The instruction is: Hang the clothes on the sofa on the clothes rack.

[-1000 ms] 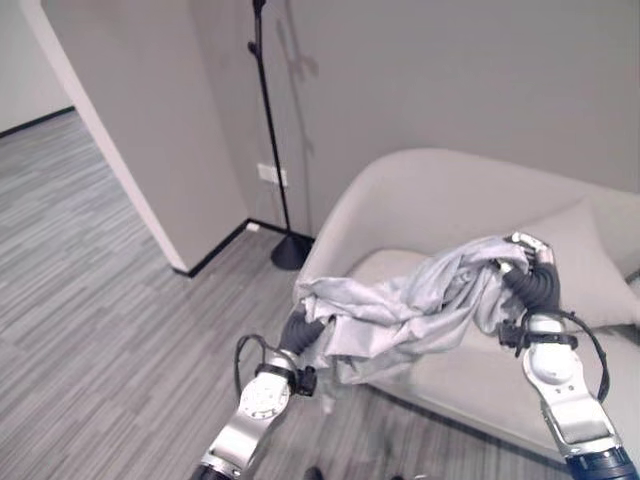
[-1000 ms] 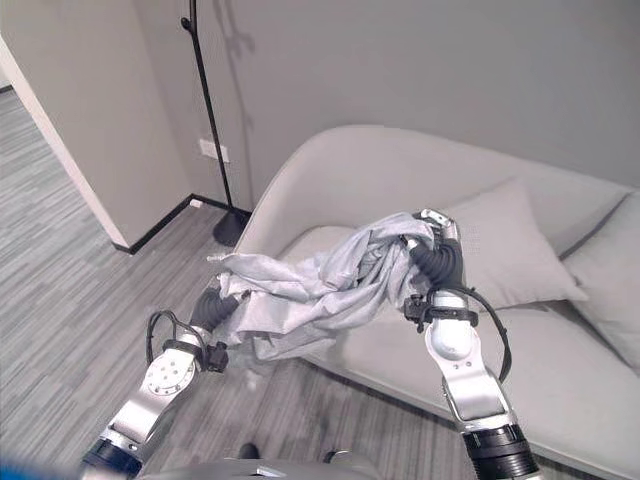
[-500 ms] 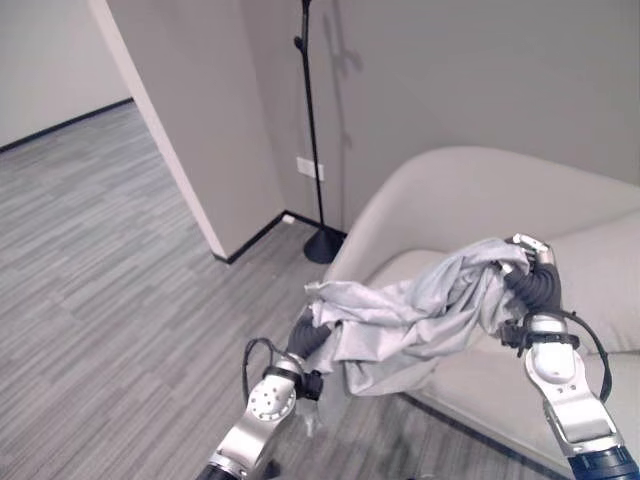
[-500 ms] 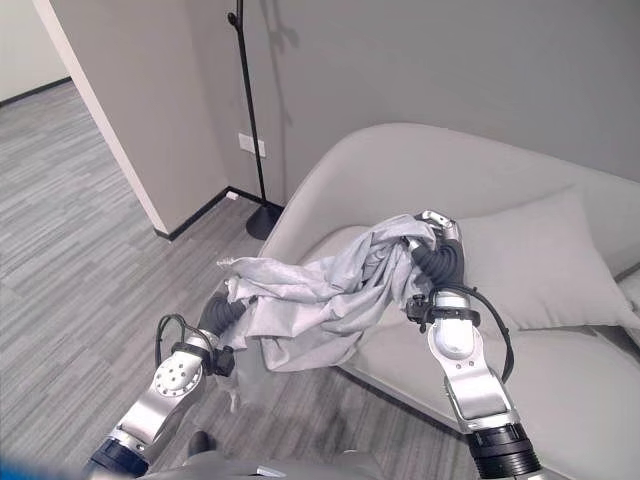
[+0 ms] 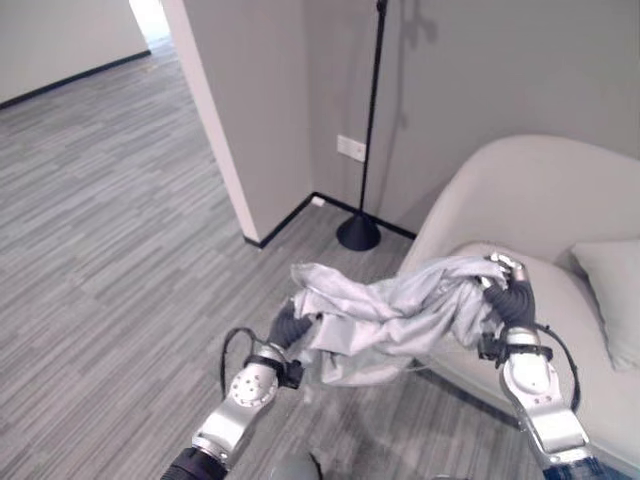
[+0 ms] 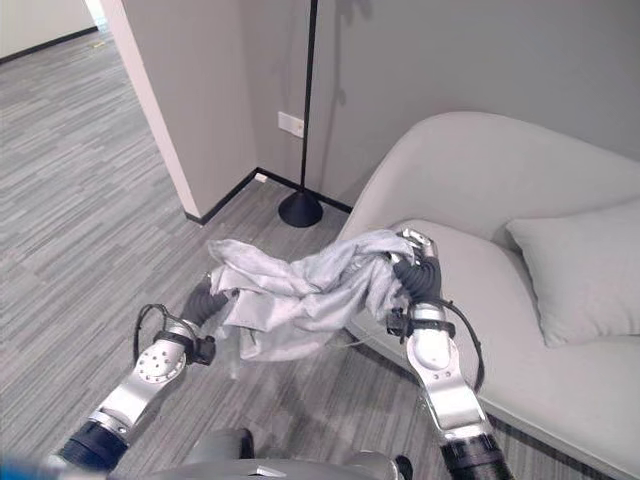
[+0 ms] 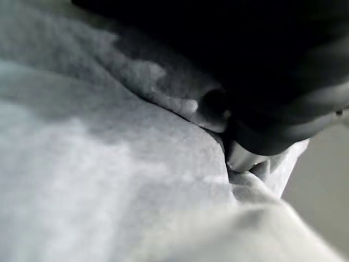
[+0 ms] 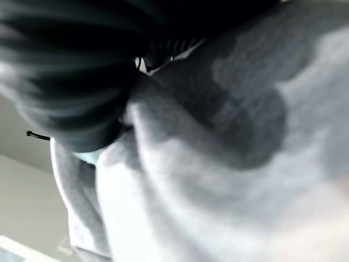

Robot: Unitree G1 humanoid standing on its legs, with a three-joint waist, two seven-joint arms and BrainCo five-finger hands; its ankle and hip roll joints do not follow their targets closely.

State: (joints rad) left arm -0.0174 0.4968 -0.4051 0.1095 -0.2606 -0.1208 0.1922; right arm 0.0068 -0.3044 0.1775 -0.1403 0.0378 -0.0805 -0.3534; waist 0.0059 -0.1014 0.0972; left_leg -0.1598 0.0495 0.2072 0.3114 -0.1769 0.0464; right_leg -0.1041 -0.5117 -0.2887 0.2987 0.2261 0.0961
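Note:
A crumpled light grey garment (image 5: 385, 315) hangs in the air between my two hands, over the floor just in front of the sofa's left end. My right hand (image 5: 508, 288) is at the cloth's right end, its silver fingers curled over a bunch of fabric. My left hand (image 5: 287, 325) is under the cloth's left end, and only its dark ribbed cover pokes out. The clothes rack (image 5: 372, 110) is a thin black pole on a round black base (image 6: 300, 210). It stands by the wall beyond the garment, between the wall corner and the sofa.
The pale grey sofa (image 5: 530, 190) curves along the right, with a grey cushion (image 5: 612, 300) on its seat. A projecting wall corner (image 5: 250, 110) with a dark skirting stands left of the rack. A white socket (image 5: 350, 148) is on the wall. Grey plank floor (image 5: 110, 220) stretches to the left.
The whole picture has swung left, so rack and sofa sit further right. The garment stays slung between both hands and now hangs over the floor rather than the sofa seat.

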